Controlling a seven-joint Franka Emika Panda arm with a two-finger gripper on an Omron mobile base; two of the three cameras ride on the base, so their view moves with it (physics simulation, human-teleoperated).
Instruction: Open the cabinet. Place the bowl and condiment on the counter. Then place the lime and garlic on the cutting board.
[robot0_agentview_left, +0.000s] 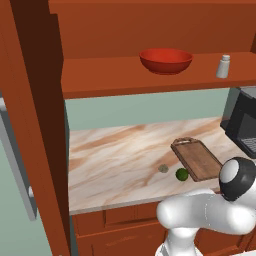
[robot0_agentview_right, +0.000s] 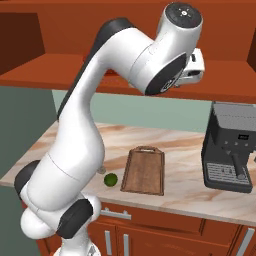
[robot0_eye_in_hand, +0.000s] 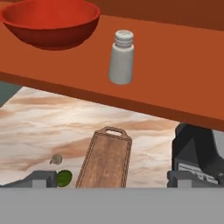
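Observation:
The cabinet (robot0_agentview_left: 30, 125) stands open, its door swung out to the left. On its shelf sit the red bowl (robot0_agentview_left: 165, 60) (robot0_eye_in_hand: 50, 24) and, to its right, the whitish condiment (robot0_agentview_left: 223, 66) (robot0_eye_in_hand: 121, 57) shaker. My gripper (robot0_eye_in_hand: 113, 179) (robot0_agentview_right: 195, 69) is open and empty; it hovers in front of the shelf, facing the condiment and short of it. Below, on the marble counter (robot0_agentview_left: 115, 160), the lime (robot0_agentview_left: 182, 174) (robot0_agentview_right: 110, 179) (robot0_eye_in_hand: 64, 178) and garlic (robot0_agentview_left: 163, 168) (robot0_eye_in_hand: 56, 159) lie just left of the cutting board (robot0_agentview_left: 197, 159) (robot0_agentview_right: 144, 171) (robot0_eye_in_hand: 106, 159).
A dark coffee machine (robot0_agentview_right: 232, 147) (robot0_agentview_left: 245, 125) stands on the counter right of the board, under the shelf. The open door's grey bar handle (robot0_agentview_left: 15, 160) juts out at far left. Lower drawer fronts (robot0_agentview_right: 150, 225) run beneath the counter edge.

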